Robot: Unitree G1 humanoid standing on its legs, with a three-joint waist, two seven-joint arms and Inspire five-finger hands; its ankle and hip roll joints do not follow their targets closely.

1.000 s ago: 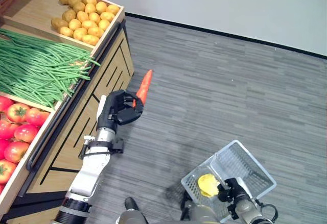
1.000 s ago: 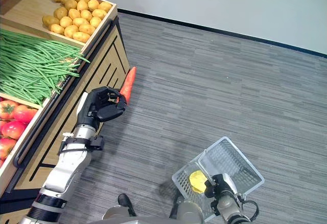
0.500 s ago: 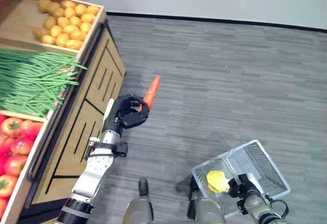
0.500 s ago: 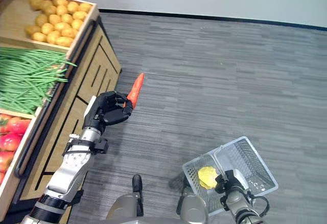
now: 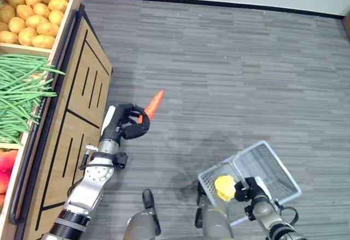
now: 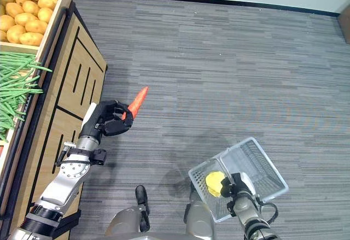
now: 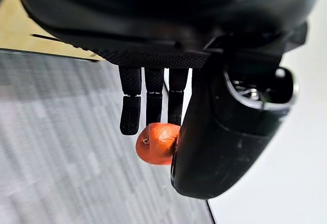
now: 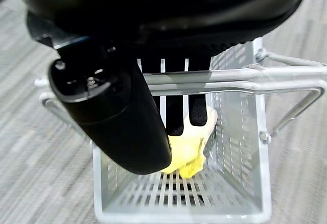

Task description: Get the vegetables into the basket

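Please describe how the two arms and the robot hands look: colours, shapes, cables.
The left arm is silver-grey with black joint rings and a black clamp at the wrist. Its left robot hand is dark, with a white cover along its outer side. The right robot hand is dark too; a black cable loops at its wrist.

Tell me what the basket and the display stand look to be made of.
The light-grey basket, held by its handle in the right hand, looks like molded plastic: slotted grid walls, a tubular metal handle with a slight sheen. The display stand looks like light wood or wood-look laminate: visible grain, matte, with black slots and trim.
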